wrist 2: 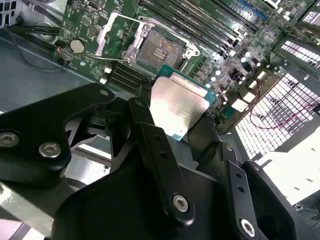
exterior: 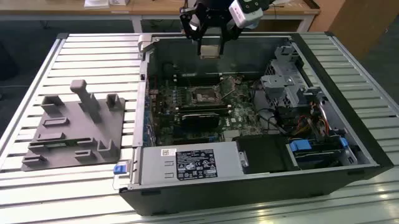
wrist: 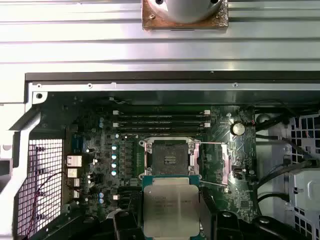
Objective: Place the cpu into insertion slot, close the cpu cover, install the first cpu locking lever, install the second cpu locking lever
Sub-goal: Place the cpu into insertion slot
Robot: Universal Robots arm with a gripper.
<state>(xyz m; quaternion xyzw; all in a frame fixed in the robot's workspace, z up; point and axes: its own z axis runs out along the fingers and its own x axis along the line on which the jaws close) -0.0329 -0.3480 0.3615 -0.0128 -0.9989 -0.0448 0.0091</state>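
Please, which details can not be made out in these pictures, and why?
1. Underside of the cpu: turned away from both wrist views.
2. One edge of the cpu in the first wrist view: cut off by the picture's edge.
3. Contacts inside the insertion slot: too small in all three views.
4. The cpu cover, plain in the second wrist view, is only a small pale square in the exterior view.

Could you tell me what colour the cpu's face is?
The cpu is dull silver, best seen in the second wrist view.
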